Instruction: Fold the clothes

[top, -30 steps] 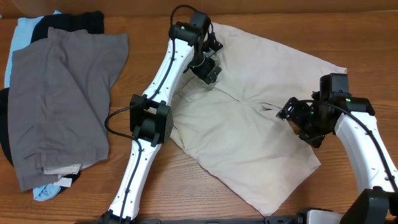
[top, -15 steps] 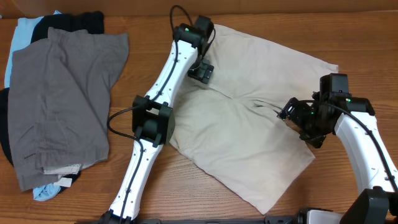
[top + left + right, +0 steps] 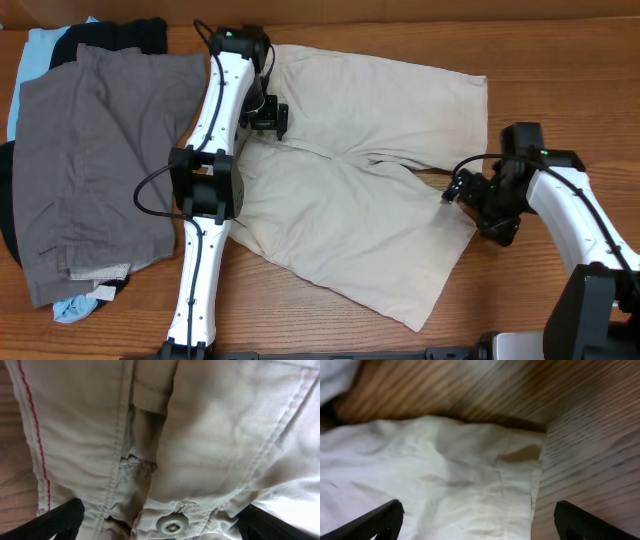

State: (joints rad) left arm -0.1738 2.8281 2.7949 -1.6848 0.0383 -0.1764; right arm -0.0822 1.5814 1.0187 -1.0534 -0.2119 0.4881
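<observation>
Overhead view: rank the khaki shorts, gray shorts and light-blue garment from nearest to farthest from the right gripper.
1. The khaki shorts: directly beneath the right gripper, at their right edge.
2. The gray shorts: on the left side.
3. The light-blue garment: far left, peeking out beneath the gray shorts.

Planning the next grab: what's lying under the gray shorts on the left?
Under the gray shorts, a black garment pokes out at the top and left, a light-blue garment at top left and bottom. How far they reach underneath, or whether more lies there, is covered.
</observation>
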